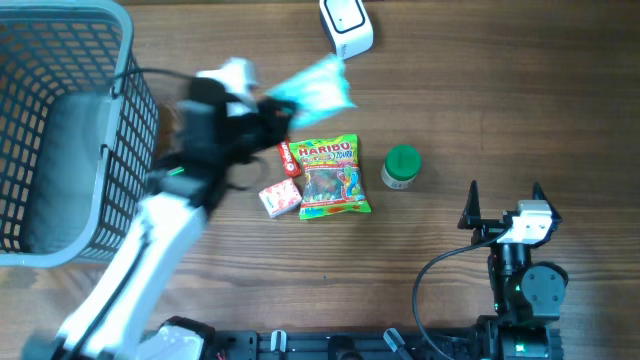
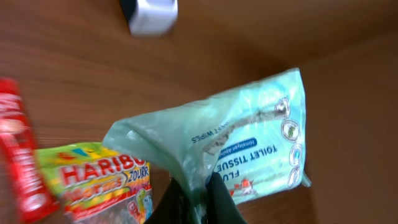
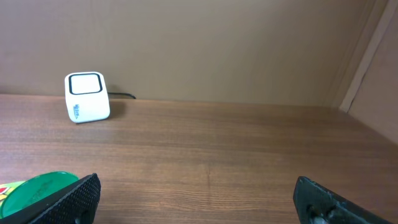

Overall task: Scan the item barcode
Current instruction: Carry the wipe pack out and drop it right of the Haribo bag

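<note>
Left: my jaws clamped one end of the wipes pack point(image 2: 249, 143), clear of the bench point(image 1: 450, 80) | axis: pack ran lengthwise ahead of them | scanner point(image 1: 347, 25) just past its far end | right: my jaws wide, empty, well apart; left arm nearer

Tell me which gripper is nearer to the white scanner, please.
Left. The left gripper, shut on the tissue pack, is a little short of the scanner; the open right gripper rests far away on the other side.
</note>
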{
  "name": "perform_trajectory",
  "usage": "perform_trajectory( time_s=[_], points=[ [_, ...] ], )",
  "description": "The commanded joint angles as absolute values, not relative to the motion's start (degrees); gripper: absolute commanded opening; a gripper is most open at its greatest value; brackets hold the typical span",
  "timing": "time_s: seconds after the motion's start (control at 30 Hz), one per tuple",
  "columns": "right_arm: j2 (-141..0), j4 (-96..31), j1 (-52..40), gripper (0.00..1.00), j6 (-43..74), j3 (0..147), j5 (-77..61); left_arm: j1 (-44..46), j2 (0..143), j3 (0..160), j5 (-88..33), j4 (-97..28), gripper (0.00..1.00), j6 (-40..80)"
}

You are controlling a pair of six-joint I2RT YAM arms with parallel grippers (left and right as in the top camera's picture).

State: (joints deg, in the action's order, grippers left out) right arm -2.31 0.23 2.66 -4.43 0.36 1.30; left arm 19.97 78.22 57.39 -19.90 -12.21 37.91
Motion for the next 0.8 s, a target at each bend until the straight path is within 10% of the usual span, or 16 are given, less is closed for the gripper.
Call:
perform_trajectory(
  time_s=[0.0,0.47,0.67,0.77],
  points=[
    [-2.1,0.5,2.5,1.0,-4.9,0.3,1.1,28.2,91.4,57.1,-12.7,-5.6,0.04,37.3],
    [-2.1,0.5,2.5,1.0,-5.0,0.3,1.1,33.5,114.1,57.1,-10.6,17.9,0.05,48.5],
    [-2.1,0.5,2.5,1.0,-5.0,0.3,1.1,30.4,106.2,58.5,-12.5,15.6,0.89,45.5],
    [-2.1,0.5,2.5,1.0,-5.0,0.3,1.1,28.0,95.3,62.6,-8.1,3.9,0.99,38.7]
  ],
)
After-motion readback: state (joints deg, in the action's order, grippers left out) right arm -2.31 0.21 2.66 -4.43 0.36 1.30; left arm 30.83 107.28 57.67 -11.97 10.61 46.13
